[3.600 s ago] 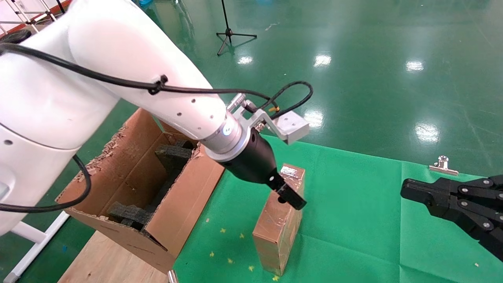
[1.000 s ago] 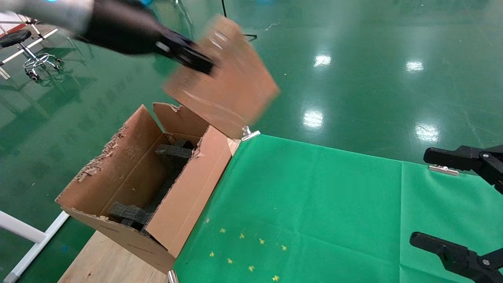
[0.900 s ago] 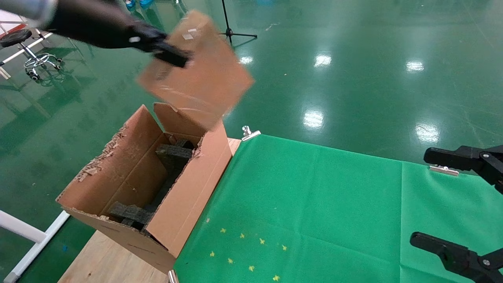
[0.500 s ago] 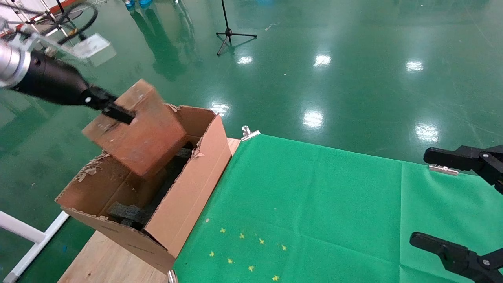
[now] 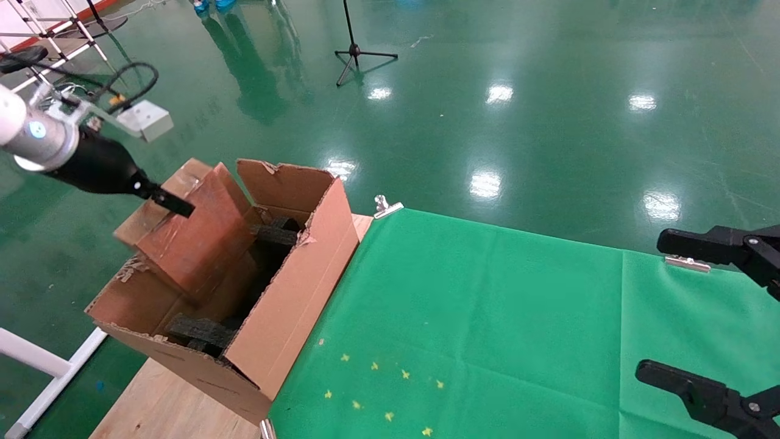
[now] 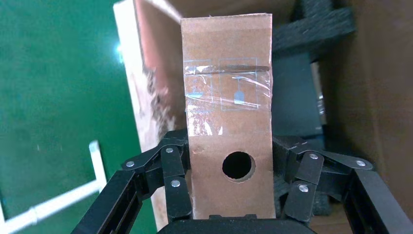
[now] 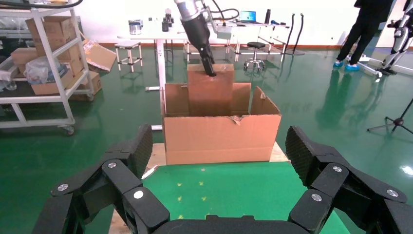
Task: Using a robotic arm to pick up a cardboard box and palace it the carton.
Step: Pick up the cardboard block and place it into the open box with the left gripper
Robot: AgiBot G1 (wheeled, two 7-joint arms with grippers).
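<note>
1. A glossy green workshop floor lies behind a bench [image 5: 170, 402] of bare wood, mostly covered by a green cloth [image 5: 487, 317]. The carton [image 5: 292, 292] stands at the cloth's left edge with its torn flaps open upward.

2. The left pincer [image 6: 233, 192] is closed on the cardboard box [image 6: 226, 97], one finger linkage pressed against each broad side. The narrow face with the round hole is turned toward the wrist, so the box hangs lengthwise from the robotic arm [image 5: 36, 131].

3. That end-on grip looks chosen to present the slim profile to the opening. In the head view the box is tilted, its lower end already below the carton's rim on the far-left side and its upper end above the rim.

4. Black foam pieces [image 5: 201, 332] fill part of the carton's inside. That probably explains why the box goes in against the left wall and not down the middle.

5. The box is not yet released. Whether its lower end rests on anything is hidden.

6. The right pincer [image 7: 219, 214] is parked wide open and empty over the cloth's right side, facing the carton and well apart from it.
</note>
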